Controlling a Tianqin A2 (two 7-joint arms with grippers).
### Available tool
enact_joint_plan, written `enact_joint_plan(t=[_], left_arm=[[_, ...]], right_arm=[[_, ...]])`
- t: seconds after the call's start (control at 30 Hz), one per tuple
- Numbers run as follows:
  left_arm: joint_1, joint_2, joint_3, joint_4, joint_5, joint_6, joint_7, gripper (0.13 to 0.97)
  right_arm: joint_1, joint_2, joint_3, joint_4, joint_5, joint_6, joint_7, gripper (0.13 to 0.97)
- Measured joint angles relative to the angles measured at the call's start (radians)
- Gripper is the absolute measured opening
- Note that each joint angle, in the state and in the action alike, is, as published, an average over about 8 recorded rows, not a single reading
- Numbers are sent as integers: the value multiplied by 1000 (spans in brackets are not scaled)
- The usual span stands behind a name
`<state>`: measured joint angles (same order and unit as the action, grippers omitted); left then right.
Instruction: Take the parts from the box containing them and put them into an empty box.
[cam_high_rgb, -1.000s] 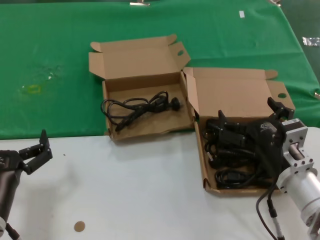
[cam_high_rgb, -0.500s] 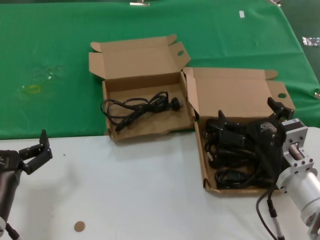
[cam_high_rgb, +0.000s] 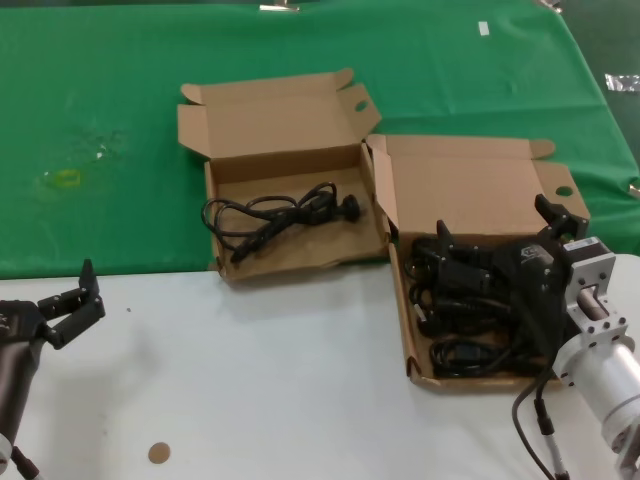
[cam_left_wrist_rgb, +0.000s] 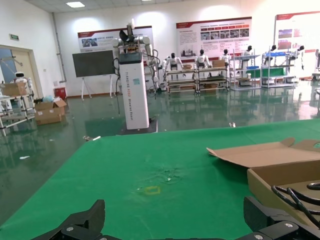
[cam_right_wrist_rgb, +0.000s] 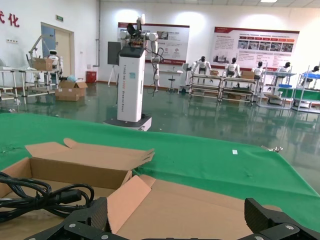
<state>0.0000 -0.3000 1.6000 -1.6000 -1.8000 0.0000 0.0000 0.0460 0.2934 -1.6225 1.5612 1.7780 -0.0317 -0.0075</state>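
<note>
head view: white table (cam_high_rgb: 300, 380) under green cloth (cam_high_rgb: 100, 90); coiled black power cords (cam_high_rgb: 470, 320) fill the neat-lipped brown cardboard box (cam_high_rgb: 470, 190), right hand (cam_high_rgb: 497, 235) open above them, unchanged. left hand (cam_high_rgb: 66, 301) open, parked. wrist views: glossy exhibition hall.

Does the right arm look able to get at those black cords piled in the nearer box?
Probably yes. The right gripper hangs open directly over the power cords in the open box, lid folded back, nothing between them. The left gripper waits far off.
</note>
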Motion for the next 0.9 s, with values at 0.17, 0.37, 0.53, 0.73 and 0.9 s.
enact_joint_plan(t=[0.17,0.37,0.53,0.73,0.9], left_arm=[[0,0,0,0,0,0,0,966],[0,0,0,0,0,0,0,966],[0,0,0,0,0,0,0,966],[0,0,0,0,0,0,0,966],[0,0,0,0,0,0,0,966]], right_arm=[[0,0,0,0,0,0,0,966],[0,0,0,0,0,0,0,966],[0,0,0,0,0,0,0,966],[0,0,0,0,0,0,0,966],[0,0,0,0,0,0,0,966]])
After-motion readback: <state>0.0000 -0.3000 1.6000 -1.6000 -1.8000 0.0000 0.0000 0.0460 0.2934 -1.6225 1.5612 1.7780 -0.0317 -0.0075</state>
